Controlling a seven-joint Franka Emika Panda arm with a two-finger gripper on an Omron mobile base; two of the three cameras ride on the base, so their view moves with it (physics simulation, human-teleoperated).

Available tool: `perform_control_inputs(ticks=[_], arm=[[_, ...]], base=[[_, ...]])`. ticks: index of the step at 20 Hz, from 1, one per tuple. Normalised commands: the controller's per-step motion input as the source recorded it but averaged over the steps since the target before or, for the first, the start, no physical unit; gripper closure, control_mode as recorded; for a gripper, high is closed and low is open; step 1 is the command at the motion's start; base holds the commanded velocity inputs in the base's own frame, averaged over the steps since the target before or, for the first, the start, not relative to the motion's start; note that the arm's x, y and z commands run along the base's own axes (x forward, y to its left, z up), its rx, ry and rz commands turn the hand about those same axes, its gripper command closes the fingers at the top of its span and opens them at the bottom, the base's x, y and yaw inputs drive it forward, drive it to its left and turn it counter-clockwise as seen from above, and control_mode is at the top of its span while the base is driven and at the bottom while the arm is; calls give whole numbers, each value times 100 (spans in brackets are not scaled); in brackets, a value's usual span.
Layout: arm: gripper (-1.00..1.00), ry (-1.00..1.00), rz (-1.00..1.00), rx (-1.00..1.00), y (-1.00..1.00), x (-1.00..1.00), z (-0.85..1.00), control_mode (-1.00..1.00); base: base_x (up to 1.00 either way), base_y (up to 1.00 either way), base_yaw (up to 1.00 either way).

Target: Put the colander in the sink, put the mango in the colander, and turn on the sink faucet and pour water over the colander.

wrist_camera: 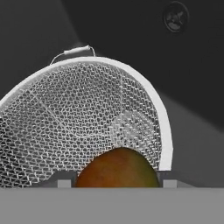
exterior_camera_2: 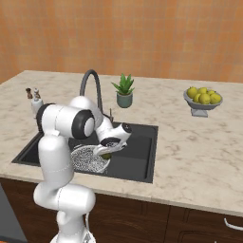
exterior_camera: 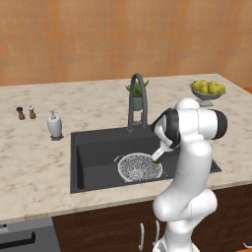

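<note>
Mango [wrist_camera: 118,168] nearest, sitting between the jaws [wrist_camera: 114,183], pinched at its two sides, reddish-brown and green. Just beyond the jaws, colander [wrist_camera: 83,122] of wire mesh, resting on the sink [wrist_camera: 39,35] floor, small handle at its far rim. Further past, round drain [wrist_camera: 176,16]. From the base views, jaws low over the colander's edge; faucet [exterior_camera: 137,101] arching behind on the counter [exterior_camera: 39,162].

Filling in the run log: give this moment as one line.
phase: placing mango | jaws: closed on mango, over colander | colander: in sink | faucet: no water visible
</note>
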Motion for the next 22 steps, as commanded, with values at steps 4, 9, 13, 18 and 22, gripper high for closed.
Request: perform_control_inputs(ticks=[4, 9, 13, 18, 22], arm=[[100, 0, 0, 0, 14, 15, -27, -100], [100, -2, 0, 0, 18, 7, -21, -100], [100, -9, 0, 0, 25, -5, -2, -100], [100, -12, 0, 0, 22, -9, -3, -100], [-100, -6, 0, 0, 14, -13, -12, -100]], base=[[0, 0, 0], [0, 0, 0], [0, 0, 0], [0, 0, 0], [0, 0, 0]])
